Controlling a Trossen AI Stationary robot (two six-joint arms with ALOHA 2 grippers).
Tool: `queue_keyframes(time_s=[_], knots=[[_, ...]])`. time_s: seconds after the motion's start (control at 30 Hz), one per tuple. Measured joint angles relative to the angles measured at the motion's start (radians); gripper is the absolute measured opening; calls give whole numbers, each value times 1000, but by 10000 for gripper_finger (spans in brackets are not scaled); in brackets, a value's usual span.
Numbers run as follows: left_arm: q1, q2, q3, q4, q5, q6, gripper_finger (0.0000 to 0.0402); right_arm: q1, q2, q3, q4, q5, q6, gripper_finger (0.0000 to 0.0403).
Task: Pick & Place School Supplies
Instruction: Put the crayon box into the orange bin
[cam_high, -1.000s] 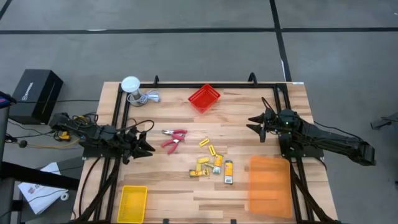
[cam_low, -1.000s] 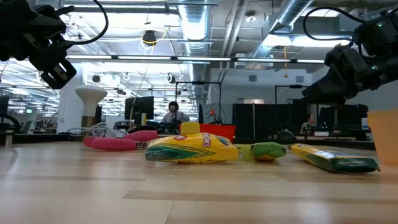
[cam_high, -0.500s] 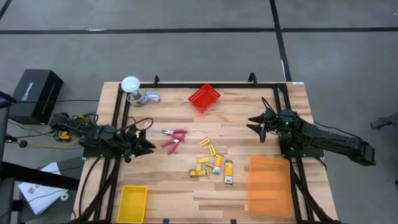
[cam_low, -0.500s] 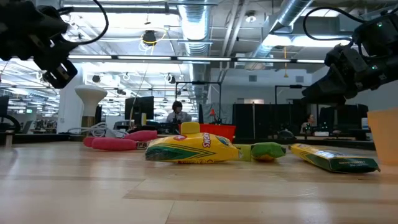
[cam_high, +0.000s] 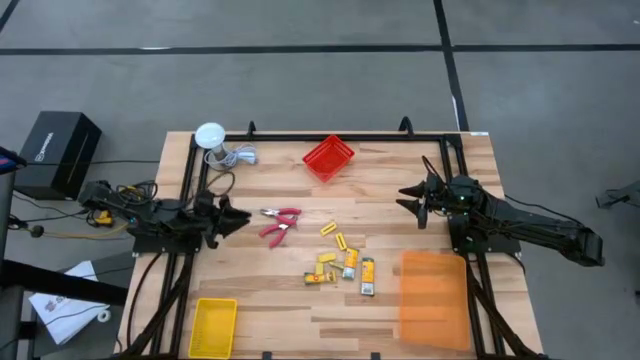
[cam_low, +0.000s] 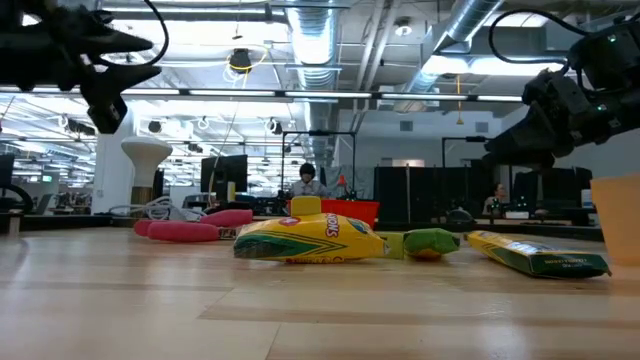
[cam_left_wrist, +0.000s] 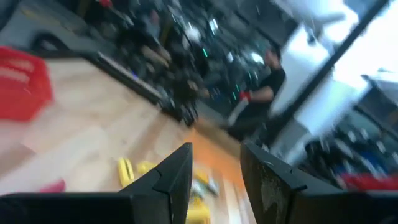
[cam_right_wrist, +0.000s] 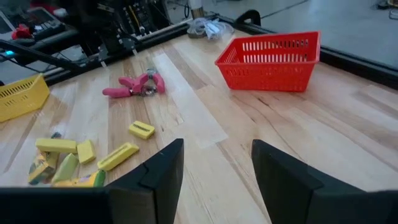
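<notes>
The school supplies lie mid-table: two red-handled plier-like tools (cam_high: 279, 222), two tiny yellow pieces (cam_high: 328, 229), and a cluster of small yellow-orange boxes (cam_high: 335, 266) with one more box (cam_high: 368, 275) beside it. All rest flat on the wood. My left gripper (cam_high: 240, 217) hovers open above the table's left side, left of the tools, fingers about level (cam_left_wrist: 217, 168). My right gripper (cam_high: 405, 200) hovers open at the right, pointing toward the supplies (cam_right_wrist: 214, 168). Nothing sits between either pair of fingers.
A red bin (cam_high: 329, 158) stands at the far middle, a yellow bin (cam_high: 213, 326) at the near left, and an orange bin (cam_high: 433, 298) at the near right. A white round object with a cable (cam_high: 211, 138) sits at the far left corner. A person (cam_low: 305, 180) sits in the room behind.
My left gripper has swung its fingertips toward the table's far edge and tipped up to about level, staying open. The right arm and the supplies have kept still.
</notes>
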Motion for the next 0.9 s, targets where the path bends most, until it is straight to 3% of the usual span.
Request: queue_keyframes(time_s=[0.27,0.43,0.77,0.9], knots=[[0,0,0,195,-192,0,131,0,-1,0,264,0,157,182],[0,0,0,220,-193,0,131,0,-3,1,343,1,188,180],[0,0,0,294,-190,-36,131,0,-3,2,436,3,513,185],[0,0,0,300,-189,-31,131,-3,-3,2,431,4,569,185]])
